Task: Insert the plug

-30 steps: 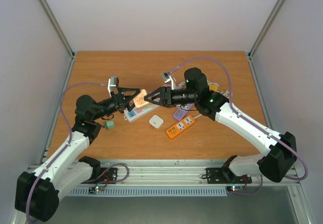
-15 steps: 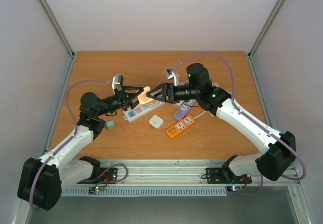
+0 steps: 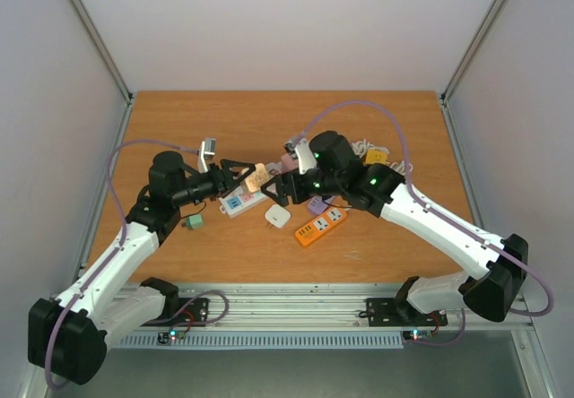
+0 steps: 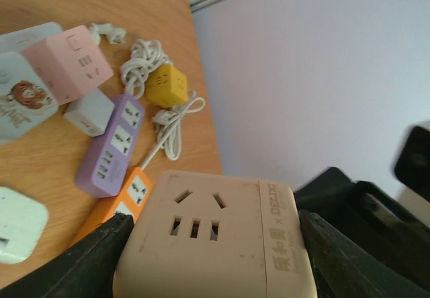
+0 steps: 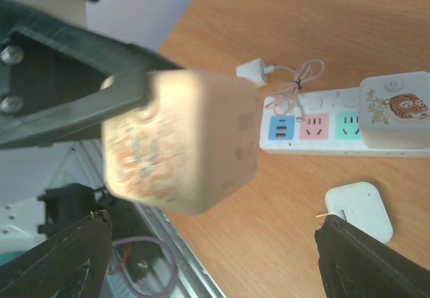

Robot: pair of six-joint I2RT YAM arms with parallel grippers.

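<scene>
My left gripper is shut on a beige cube socket and holds it in the air above the table. In the left wrist view the cube fills the space between the fingers, its socket holes facing the camera. My right gripper is open and empty, just right of and below the cube. In the right wrist view the cube hangs blurred ahead of the wide-open fingers. A white square plug lies on the table beneath the right gripper and shows in the right wrist view.
A white power strip with a tiger-print block lies under the grippers. An orange strip, a purple strip, a pink cube and a yellow cube with cords lie to the right. A green plug lies left.
The right gripper has drawn back from the cube and dropped lower toward the table, its arm folding in. The left gripper has taken the cube from the right, shifted slightly.
</scene>
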